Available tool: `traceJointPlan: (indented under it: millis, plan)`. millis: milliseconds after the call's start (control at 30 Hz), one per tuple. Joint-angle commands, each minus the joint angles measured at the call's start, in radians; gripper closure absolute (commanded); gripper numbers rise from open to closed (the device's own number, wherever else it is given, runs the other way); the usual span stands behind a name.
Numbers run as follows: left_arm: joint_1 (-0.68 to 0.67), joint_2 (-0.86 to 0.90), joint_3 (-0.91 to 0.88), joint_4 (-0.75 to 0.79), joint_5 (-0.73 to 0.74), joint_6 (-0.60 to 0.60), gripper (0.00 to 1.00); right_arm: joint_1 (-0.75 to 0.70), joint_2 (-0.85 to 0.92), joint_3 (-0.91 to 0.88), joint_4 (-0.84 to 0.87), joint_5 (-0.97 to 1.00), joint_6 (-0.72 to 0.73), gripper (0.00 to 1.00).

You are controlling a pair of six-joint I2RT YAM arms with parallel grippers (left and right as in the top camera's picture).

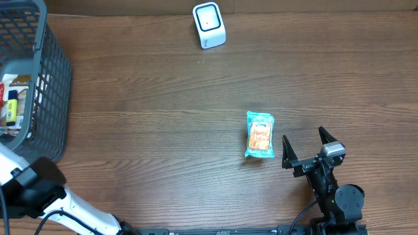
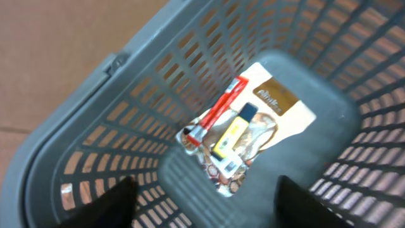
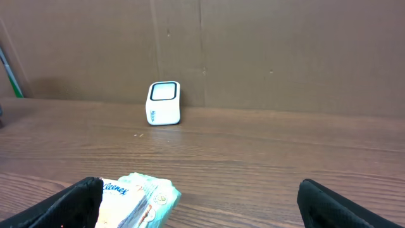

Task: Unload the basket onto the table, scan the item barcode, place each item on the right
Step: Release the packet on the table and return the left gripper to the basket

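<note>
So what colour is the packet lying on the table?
The packet is teal with an orange centre, clearest in the overhead view.

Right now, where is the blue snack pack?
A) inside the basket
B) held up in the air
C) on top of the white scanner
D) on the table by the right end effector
D: the pack lies flat on the table beside the open right end effector, far from the basket and the scanner.
</note>
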Motion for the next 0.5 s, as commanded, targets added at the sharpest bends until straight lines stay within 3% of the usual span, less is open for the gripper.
traceJointPlan:
  millis: [0,233,333,467]
  plan:
    - [0.035,0.073,-0.051,0.01,0.045,0.06,0.45,-0.002,-0.004,-0.011,0.005,0.01,-0.004,0.0]
    - [0.069,0.206,-0.11,0.047,0.026,0.143,0.48,-0.002,-0.004,-0.011,0.005,0.01,-0.004,0.0]
    - [0.07,0.262,-0.11,0.066,0.028,0.17,0.62,-0.002,-0.004,-0.011,0.005,0.01,-0.003,0.0]
    - [0.07,0.327,-0.11,0.105,0.027,0.194,0.65,-0.002,-0.004,-0.011,0.005,0.01,-0.003,0.0]
